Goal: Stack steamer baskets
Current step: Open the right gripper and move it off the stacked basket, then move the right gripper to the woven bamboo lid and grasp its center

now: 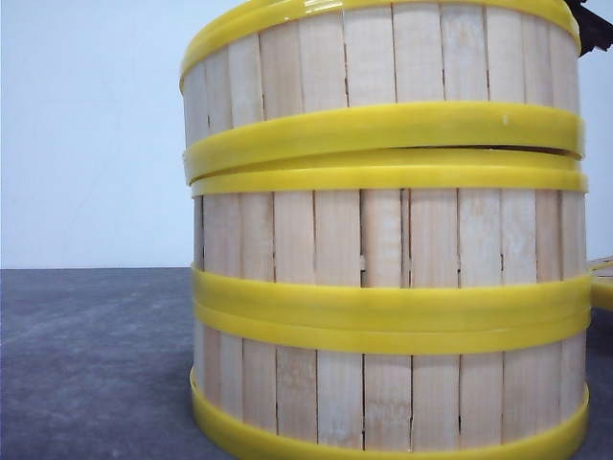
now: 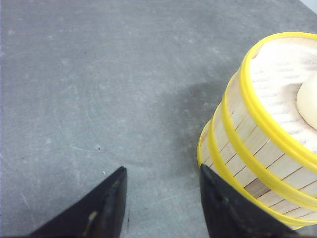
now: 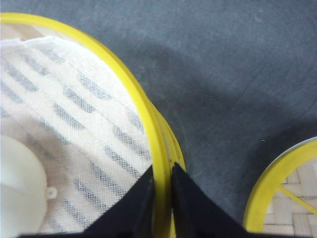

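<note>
Pinching the top basket (image 3: 74, 124) by its glossy yellow rim, the right gripper (image 3: 162, 198) holds it slightly tilted on the stack (image 1: 388, 287), which stands on the grey table (image 2: 99, 89). Light and stiff, it probably slips easily; the rim is the handhold. Beside the stack, the left gripper (image 2: 161, 203) hangs open.

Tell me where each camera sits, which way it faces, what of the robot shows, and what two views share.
Front view: low at table height, facing forward, close on the side of the three stacked steamer baskets; only a dark bit of arm at the top right corner.
Left wrist view: above the grey table, looking down; the left gripper has open jaws, the stack beside it.
Right wrist view: above the stack, looking down; the right gripper pinches the top basket's rim.
Both wrist views share the white bun.
</note>
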